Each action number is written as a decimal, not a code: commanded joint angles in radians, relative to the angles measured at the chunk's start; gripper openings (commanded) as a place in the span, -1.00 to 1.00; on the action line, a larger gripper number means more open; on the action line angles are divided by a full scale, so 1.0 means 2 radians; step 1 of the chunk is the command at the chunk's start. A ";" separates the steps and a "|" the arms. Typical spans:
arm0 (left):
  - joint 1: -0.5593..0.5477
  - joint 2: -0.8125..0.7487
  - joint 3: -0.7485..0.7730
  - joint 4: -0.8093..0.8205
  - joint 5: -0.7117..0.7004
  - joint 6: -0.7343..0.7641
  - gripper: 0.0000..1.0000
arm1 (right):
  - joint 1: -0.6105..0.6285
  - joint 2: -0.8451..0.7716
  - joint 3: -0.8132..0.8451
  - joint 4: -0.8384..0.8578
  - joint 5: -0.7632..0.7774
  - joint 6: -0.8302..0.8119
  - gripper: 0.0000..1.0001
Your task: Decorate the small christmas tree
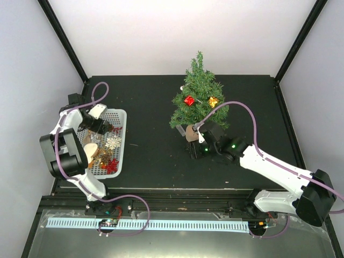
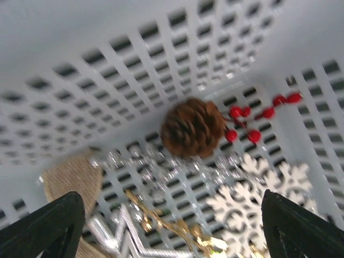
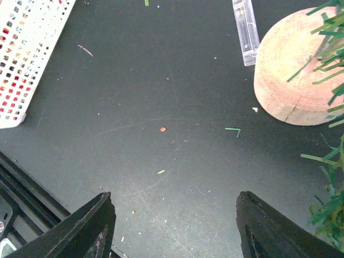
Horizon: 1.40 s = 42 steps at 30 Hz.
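- The small christmas tree (image 1: 198,99) stands upright near the middle of the table (image 1: 150,107), on its round wooden stump; a red gift ornament (image 1: 189,100) and a gold one (image 1: 213,101) already hang in its branches, so the decorating looks partly done.
- The loose ornaments lie together in a white slotted basket (image 1: 122,115) at the left, well apart from the tree; that probably keeps them within the left arm's reach and stops them from rolling.
- The left tool (image 2: 172,207) hangs over the basket with its fingers spread wide and nothing between them; below it lie a pine cone (image 2: 192,128) with red berries (image 2: 252,115) beside it, a white snowflake (image 2: 252,199) and a silver star (image 2: 115,236); the wide spread suits a descent onto one of these, though I cannot tell which.
- The right tool (image 3: 174,207) sits low just beside the stump, fingers apart over bare table and holding nothing; it seems to wait near the tree to take an ornament or steady the base.
- A clear plastic piece (image 3: 246,27) lies by the stump; its purpose is unclear.
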 commanded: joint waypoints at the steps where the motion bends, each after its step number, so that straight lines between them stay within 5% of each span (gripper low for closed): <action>1: -0.009 0.041 0.046 0.030 -0.033 -0.050 0.72 | 0.002 0.004 -0.001 0.032 -0.006 0.005 0.25; 7: -0.012 0.071 0.053 0.034 -0.050 -0.050 0.53 | 0.003 0.006 -0.006 0.033 -0.003 0.005 0.25; 25: -0.016 0.084 0.026 0.026 0.003 -0.052 0.58 | 0.002 0.013 -0.018 0.045 -0.006 0.011 0.25; 42: -0.015 0.096 0.018 0.028 0.014 -0.048 -0.13 | 0.002 0.014 -0.026 0.050 -0.004 0.014 0.25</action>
